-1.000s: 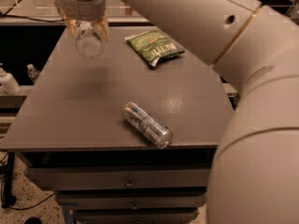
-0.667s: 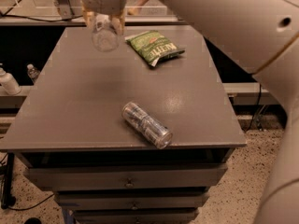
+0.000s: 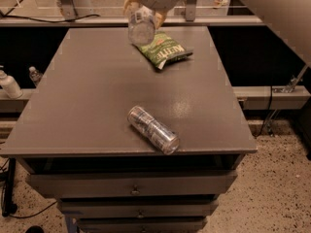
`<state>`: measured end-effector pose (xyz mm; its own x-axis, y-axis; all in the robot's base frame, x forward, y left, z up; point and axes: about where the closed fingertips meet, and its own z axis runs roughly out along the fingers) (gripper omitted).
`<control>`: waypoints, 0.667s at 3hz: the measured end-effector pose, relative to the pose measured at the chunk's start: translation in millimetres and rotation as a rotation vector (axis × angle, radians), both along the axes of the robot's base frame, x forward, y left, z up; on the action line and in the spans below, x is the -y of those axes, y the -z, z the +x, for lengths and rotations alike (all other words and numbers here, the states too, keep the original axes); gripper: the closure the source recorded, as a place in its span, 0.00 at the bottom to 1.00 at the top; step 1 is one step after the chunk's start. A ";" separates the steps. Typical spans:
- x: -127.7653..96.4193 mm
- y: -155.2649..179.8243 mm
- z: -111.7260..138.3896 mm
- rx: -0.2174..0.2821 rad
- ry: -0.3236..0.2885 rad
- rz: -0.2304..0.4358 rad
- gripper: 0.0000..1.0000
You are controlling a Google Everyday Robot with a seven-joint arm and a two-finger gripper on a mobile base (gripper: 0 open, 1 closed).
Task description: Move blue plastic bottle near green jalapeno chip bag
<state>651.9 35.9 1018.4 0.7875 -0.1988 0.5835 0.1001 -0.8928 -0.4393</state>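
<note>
The blue plastic bottle (image 3: pixel 142 27), clear with a pale label, hangs in my gripper (image 3: pixel 142 11) at the top of the view, above the far part of the table. The gripper is shut on it, with yellowish fingers on either side of its upper end. The green jalapeno chip bag (image 3: pixel 166 50) lies flat on the far middle of the table, just right of and below the bottle. The bottle's lower end overlaps the bag's far-left corner in the view.
A shiny silver-blue can (image 3: pixel 153 129) lies on its side near the front edge of the dark grey table (image 3: pixel 77 96). A white pump bottle (image 3: pixel 8 84) and a small bottle (image 3: pixel 34 74) stand on a shelf to the left. Drawers are below the tabletop.
My gripper has carried the bottle to the right across the far side of the table, from the far left corner to right beside the chip bag.
</note>
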 end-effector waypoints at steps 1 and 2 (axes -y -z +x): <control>-0.8 0.5 -0.4 -0.001 -0.002 -0.001 1.00; 24.0 4.4 7.2 0.004 0.033 0.030 1.00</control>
